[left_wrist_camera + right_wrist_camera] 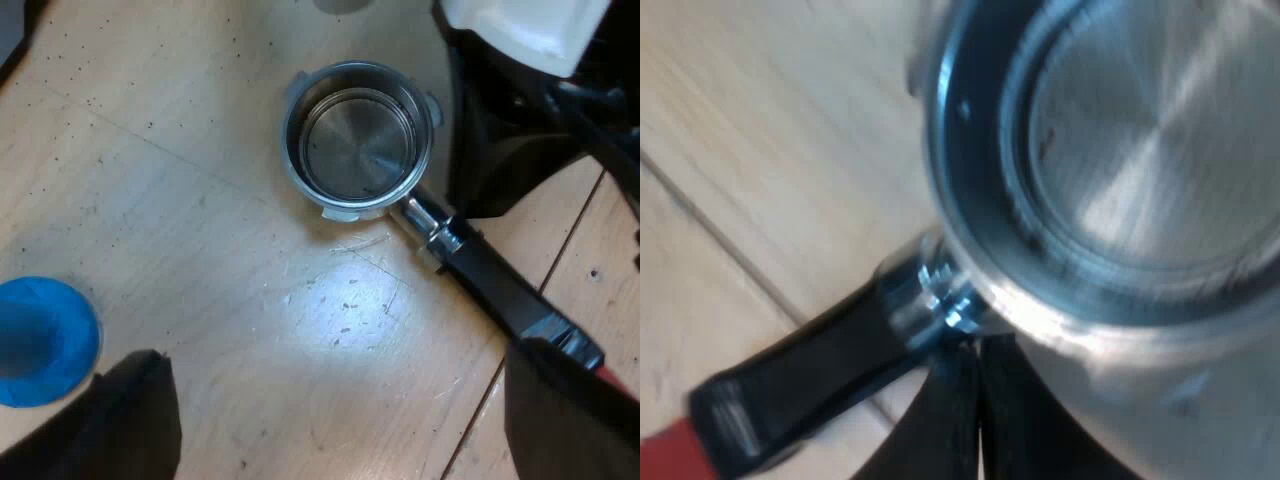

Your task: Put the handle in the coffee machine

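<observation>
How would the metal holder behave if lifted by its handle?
The metal holder looks rigid and probably front-heavy: thick steel at one end, a slim handle at the other, so it may dip. Round-ended, it might pivot if pushed.

The tabletop (200, 200) is light wood with plank seams. The metal holder (358, 140) lies on it, basket opening up. A blue tamper (40, 342) stands well apart.

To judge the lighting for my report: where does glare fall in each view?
Left wrist view: a bright glare patch on the pale wooden table, beside the round metal holder with dark handle; right wrist view: light streaks across the holder's steel floor.
</observation>
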